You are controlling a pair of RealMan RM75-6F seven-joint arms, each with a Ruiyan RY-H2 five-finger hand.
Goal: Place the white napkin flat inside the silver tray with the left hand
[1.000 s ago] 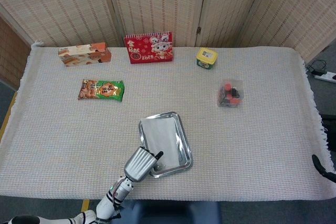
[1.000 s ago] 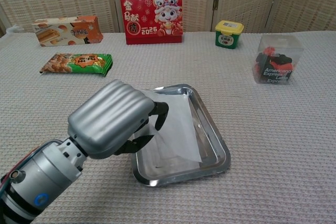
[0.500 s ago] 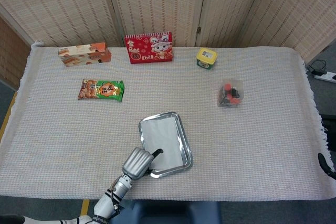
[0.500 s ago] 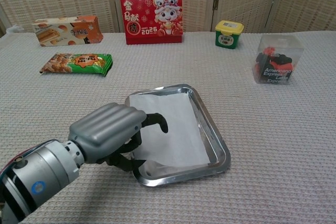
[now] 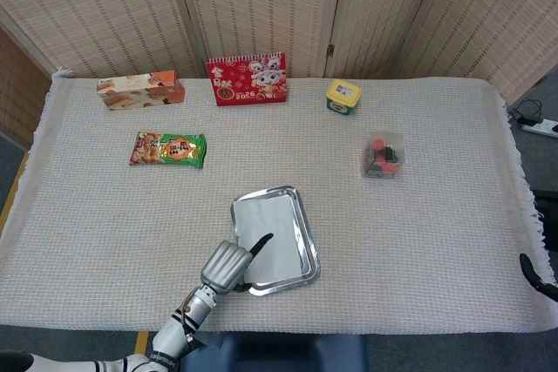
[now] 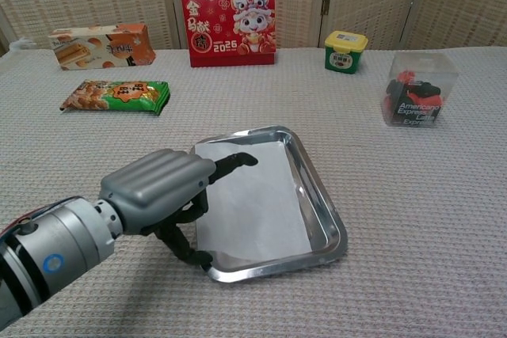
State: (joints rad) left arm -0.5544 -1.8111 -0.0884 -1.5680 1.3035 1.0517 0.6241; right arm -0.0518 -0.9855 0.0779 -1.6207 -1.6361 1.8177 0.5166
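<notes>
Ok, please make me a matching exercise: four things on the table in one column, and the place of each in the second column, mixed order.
Things:
1. napkin
2. calendar
3. green packet
4. yellow-lid jar

Places:
A. far edge, standing right of the orange box
B. flat inside the tray
C. far side, left of the clear box
D. lying in front of the orange box

Pairs: 1-B, 2-A, 3-D, 4-C
</notes>
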